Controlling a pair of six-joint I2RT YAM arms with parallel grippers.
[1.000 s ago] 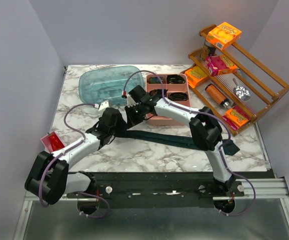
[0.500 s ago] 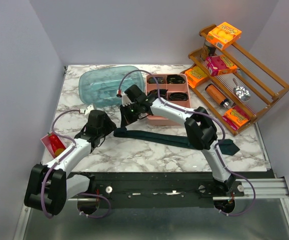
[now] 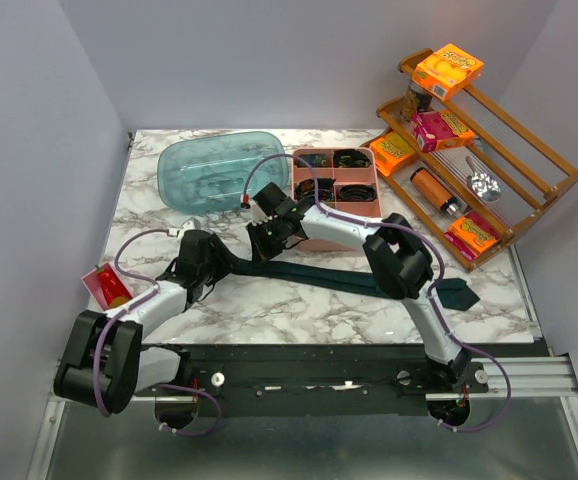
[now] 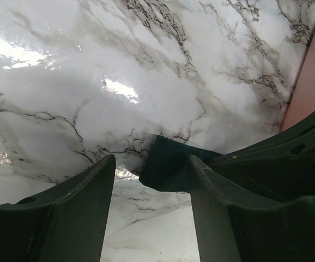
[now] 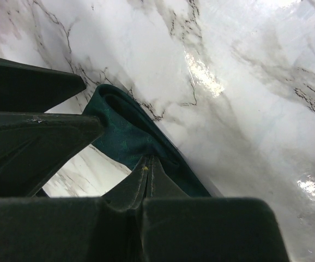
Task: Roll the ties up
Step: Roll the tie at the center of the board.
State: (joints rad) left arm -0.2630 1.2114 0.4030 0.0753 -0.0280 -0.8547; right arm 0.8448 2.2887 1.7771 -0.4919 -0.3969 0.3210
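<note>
Near the middle of the marble table point(image 3: 299, 305), I am pinching the dark teal tie point(image 3: 354, 279) with my right gripper point(image 3: 266, 243). The right wrist view is showing its two fingers pressed together on the fabric just behind the tie's end, which is curling over on itself into a small fold. I am holding my left gripper point(image 3: 212, 262) just beside that same end with its jaws spread apart. In the left wrist view the tip of the fabric point(image 4: 165, 170) is sitting in the gap between the fingers point(image 4: 70, 210), closer to one finger than the other, and neither is clamping it. From my two grippers the rest of the tie is lying as a long flat strip across the marble toward the right, and its wide pointed end is resting near the base of my right arm. Just behind my right gripper a pink compartment tray point(image 3: 376, 188) is holding dark coiled ties point(image 3: 352, 158), each in its own section. A clear teal lid point(image 3: 204, 175) is lying to the tray's left, a wooden rack point(image 3: 529, 190) of snack boxes is standing at the far right, and a red packet point(image 3: 104, 285) is lying at the table's left edge.
</note>
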